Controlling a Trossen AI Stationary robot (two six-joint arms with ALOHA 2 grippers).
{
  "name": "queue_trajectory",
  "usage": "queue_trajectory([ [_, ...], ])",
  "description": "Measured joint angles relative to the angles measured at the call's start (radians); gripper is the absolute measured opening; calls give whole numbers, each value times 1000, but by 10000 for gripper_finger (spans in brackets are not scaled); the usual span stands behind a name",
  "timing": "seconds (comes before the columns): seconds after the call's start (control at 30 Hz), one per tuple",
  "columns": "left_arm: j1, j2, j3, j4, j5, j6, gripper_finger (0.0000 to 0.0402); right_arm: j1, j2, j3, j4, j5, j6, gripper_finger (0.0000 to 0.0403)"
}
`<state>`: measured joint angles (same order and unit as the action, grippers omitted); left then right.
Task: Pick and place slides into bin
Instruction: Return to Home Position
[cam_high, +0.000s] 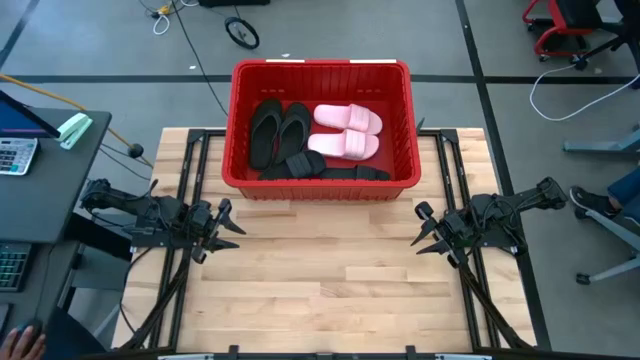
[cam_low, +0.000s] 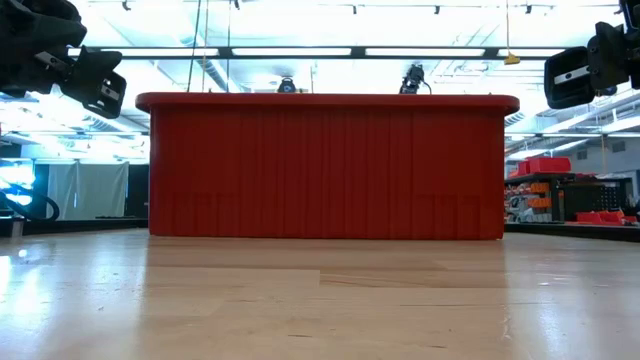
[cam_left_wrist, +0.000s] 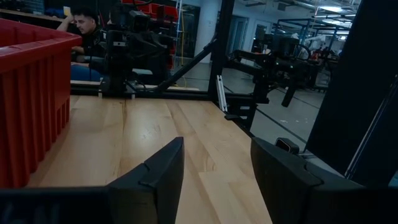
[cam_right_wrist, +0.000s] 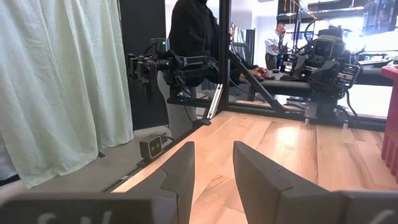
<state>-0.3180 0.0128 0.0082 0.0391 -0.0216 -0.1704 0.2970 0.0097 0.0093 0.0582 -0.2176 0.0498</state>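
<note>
Since the pink slides (cam_high: 347, 130), the black flip-flops (cam_high: 278, 130) and the black slides (cam_high: 325, 168) all lie inside the red bin (cam_high: 320, 67), little of the job looks open to failure. What risk there is comes from the arms themselves. The left gripper (cam_high: 225, 222) hangs over the table (cam_high: 330, 290) on the left side, just in front of the bin's near corner. The right gripper (cam_high: 425, 228) mirrors it on the right. Both have their fingers parted and hold nothing, so nothing can be dropped. The bin stands at the far edge of the table, and a wide swing from either arm while it folds away could clip the front wall and push the bin back. The black slides lean against that wall and would probably shift with it.
</note>
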Motion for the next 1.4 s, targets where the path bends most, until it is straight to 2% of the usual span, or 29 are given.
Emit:
queue_trajectory([
  [1.4,0,0,0,0,0,0,188,0,0,0,0,0,0,116],
])
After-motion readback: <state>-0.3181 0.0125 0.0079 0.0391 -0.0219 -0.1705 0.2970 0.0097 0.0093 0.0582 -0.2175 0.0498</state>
